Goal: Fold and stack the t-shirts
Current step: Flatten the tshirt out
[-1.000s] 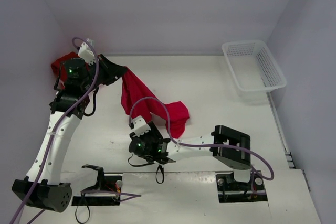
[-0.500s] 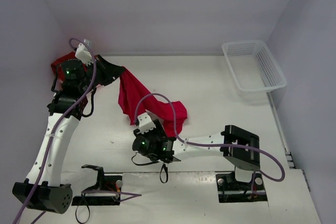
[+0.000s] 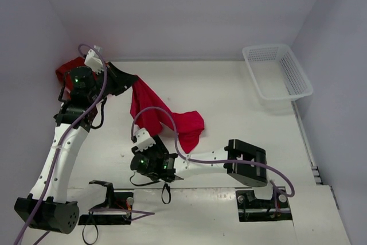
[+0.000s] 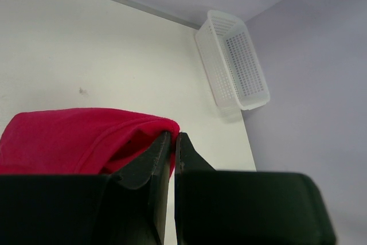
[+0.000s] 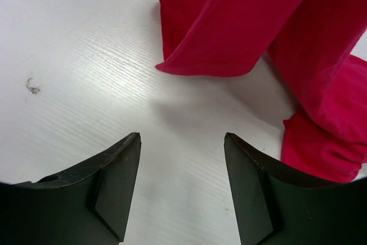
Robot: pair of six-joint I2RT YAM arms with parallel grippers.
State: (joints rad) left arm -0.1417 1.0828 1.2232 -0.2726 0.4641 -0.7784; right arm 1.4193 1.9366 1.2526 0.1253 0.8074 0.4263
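Note:
A red t-shirt (image 3: 155,110) hangs from my left gripper (image 4: 174,135), which is shut on a fold of its edge (image 4: 86,142) above the table's far left. The cloth's lower end trails onto the table (image 3: 189,127). A second red t-shirt (image 3: 67,68) lies bunched behind the left arm by the wall. My right gripper (image 5: 182,136) hovers low over bare table near the front, open and empty. The hanging shirt's bottom hem (image 5: 229,32) is a short way ahead of its fingertips, not touching them.
A white mesh basket (image 3: 278,72) stands at the back right against the wall, also visible in the left wrist view (image 4: 232,61). Walls close in the table on the left, back and right. The arm bases and cables sit along the near edge.
The right arm has swung left and nearer the front edge, its jaws staying open. The left gripper keeps hold of the shirt, almost still; the cloth has shifted slightly.

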